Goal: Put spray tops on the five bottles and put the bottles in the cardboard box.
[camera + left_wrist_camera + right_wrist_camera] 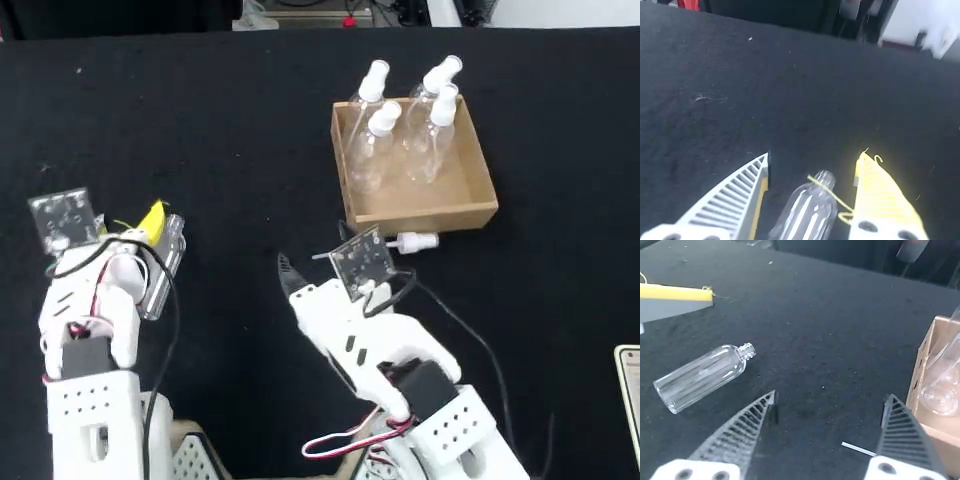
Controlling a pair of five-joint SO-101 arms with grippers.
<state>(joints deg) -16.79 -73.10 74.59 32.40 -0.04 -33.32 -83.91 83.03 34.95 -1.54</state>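
Pose | left fingers (pixel 880 195) released, above table beside lying bottle (pixel 807 212) | right fingers (pixel 735 440) released above table (pixel 815 315)

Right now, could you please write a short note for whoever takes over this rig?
The left gripper has its jaws open in the air beside the fifth bottle, which lies uncapped on the table, not gripped.
The right gripper has its jaws open above the table, holding nothing.
The last spray top lies loose just in front of the cardboard box.
Done: four bottles with tops sit in the box.
Left: cap the fifth bottle and box it.
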